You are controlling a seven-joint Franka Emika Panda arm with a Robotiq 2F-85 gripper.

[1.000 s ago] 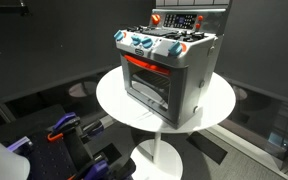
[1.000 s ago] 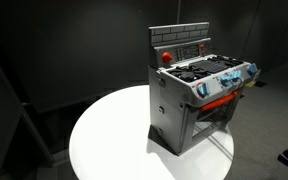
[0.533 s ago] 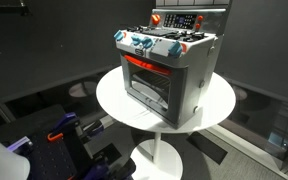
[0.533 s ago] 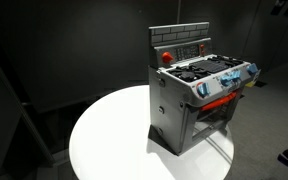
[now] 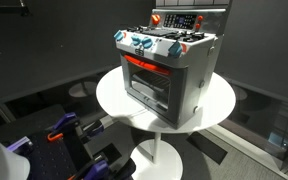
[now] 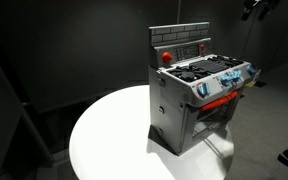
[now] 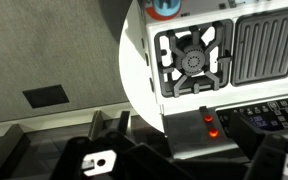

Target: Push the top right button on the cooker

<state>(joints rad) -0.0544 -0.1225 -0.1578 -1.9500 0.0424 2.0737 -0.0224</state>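
Gripper [image 7: 169,160] over the toy cooker [image 5: 169,70], red button [image 7: 212,127] untouched
Dark shapes low in the wrist view are the gripper; whether its fingers are apart I cannot tell. Beyond, the red button, likely the target, sits on the cooker's back panel [image 5: 189,20], on the round tabletop [image 5: 219,102]: stiff key, probably light toy, so press squarely and gently

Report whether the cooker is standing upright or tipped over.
Upright. In both exterior views the cooker stands flat on its base on the white table, burners facing up.
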